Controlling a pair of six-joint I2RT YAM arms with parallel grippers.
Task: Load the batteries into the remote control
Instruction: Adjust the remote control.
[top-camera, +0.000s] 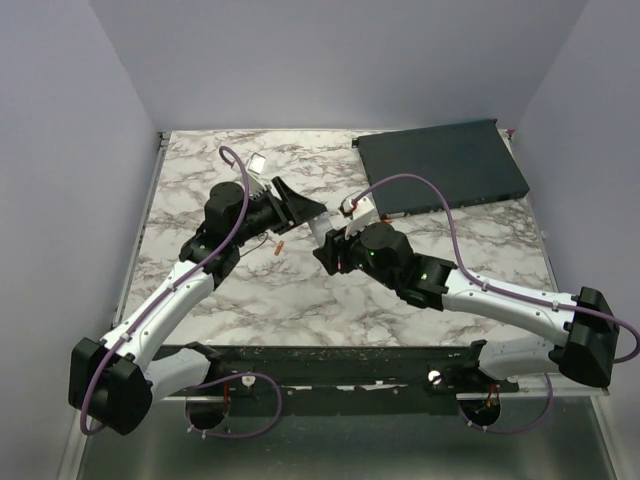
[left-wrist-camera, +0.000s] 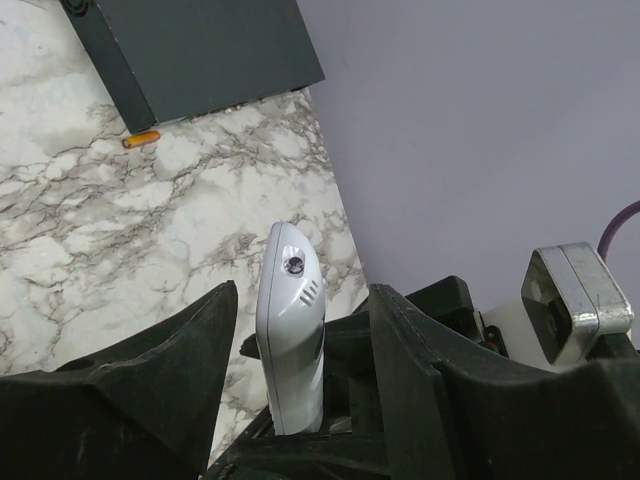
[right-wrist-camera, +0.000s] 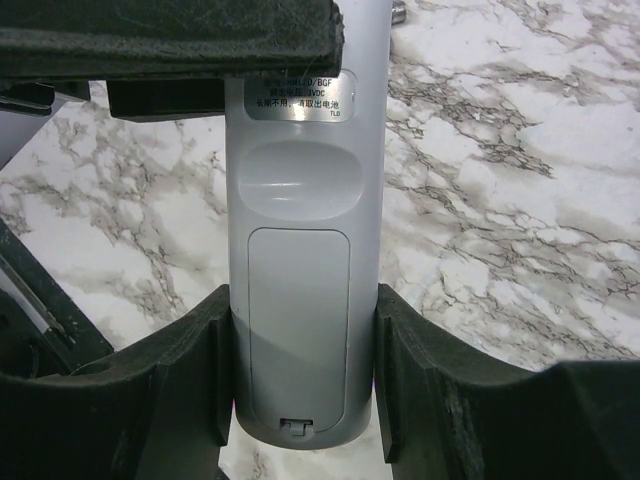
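Note:
The white remote control (top-camera: 322, 228) is held above the table between both grippers. My right gripper (right-wrist-camera: 302, 300) is shut on its lower end, a finger pressed on each side. The remote's back (right-wrist-camera: 298, 300) faces the right wrist view, with the battery lid closed. My left gripper (left-wrist-camera: 300, 295) is open, with the remote (left-wrist-camera: 290, 330) standing edge-on in the gap between its fingers. From above, the left gripper (top-camera: 305, 208) meets the right gripper (top-camera: 330, 243) at mid-table. One orange battery (top-camera: 281, 248) lies on the marble left of the grippers. Another battery (left-wrist-camera: 140, 139) lies beside the dark box.
A large dark flat box (top-camera: 440, 165) lies at the back right and also shows in the left wrist view (left-wrist-camera: 200, 50). Grey walls enclose the marble table (top-camera: 300, 310) on three sides.

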